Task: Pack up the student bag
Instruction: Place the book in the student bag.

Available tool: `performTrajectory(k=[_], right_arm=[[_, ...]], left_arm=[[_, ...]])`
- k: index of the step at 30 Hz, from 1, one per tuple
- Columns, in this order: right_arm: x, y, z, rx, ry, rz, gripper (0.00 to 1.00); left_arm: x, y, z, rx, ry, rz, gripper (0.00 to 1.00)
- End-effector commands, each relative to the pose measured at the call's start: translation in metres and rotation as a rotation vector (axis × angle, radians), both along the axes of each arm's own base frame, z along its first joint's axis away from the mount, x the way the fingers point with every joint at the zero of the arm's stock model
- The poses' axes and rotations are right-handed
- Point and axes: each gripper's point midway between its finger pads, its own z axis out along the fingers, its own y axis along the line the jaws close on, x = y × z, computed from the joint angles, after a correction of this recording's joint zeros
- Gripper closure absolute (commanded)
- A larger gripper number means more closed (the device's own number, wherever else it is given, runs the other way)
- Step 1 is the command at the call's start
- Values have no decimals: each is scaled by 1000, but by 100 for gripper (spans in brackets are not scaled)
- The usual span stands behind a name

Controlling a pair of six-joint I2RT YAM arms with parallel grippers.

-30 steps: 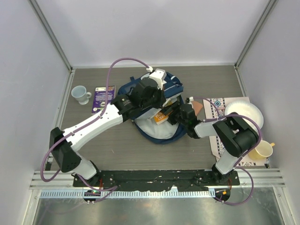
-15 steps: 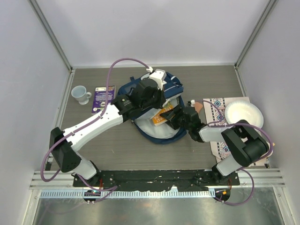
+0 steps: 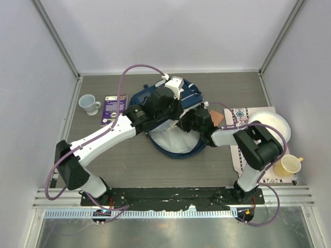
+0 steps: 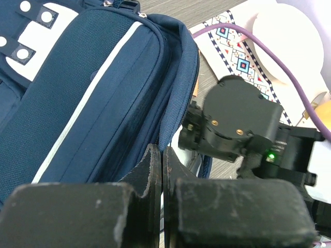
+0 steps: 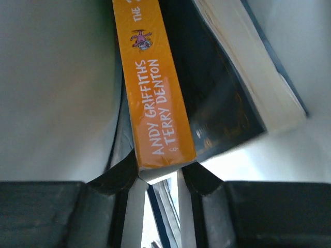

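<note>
Right wrist: end effector (image 5: 161, 173) around orange book (image 5: 155, 103), inside student bag (image 5: 51, 77)

Left arm (image 3: 103, 137) runs from its base at the near-left edge of the table (image 3: 129, 165) diagonally up & right, clearly bent at the elbow, wrist over table ctr. Left gripper (image 4: 162, 157): jaws pressed flat together w/ no gap, pinching the opening edge of the student bag (image 4: 93, 93). Right arm (image 3: 253, 150) is folded tight: upper link rises from its base at the near-right edge, elbow bent sharply, forearm pointing left toward ctr, wrist just beside the left wrist. Right gripper (image 5: 161, 173): jaws partly apart, one finger each side of the lower spine end of an orange book (image 5: 155, 103), both touching it.
</note>
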Motion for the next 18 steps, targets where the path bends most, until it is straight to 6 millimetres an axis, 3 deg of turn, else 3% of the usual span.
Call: performTrajectory(k=[1,5,6,10,12,18], right_arm=[[53,9,47,82,-146,-105,99],[71,18,31,136,-121,-136,99],[72,18,29,140,-122,-139,92],[57,5,12,98,-102,-150,75],[52,-1,15,92,-115,-147,63],[26,-10,12,58,-106,-97,42]], left_arm=[[7,-8,55,-145,-116,2,100],[7,-10,56,-146,-115,-4,100],[7,-9,54,-142,-113,-1,100],[9,-5,53,-135,-117,16,100],[9,-5,50,-132,-116,19,100],[10,-7,43,-128,-100,23,100]])
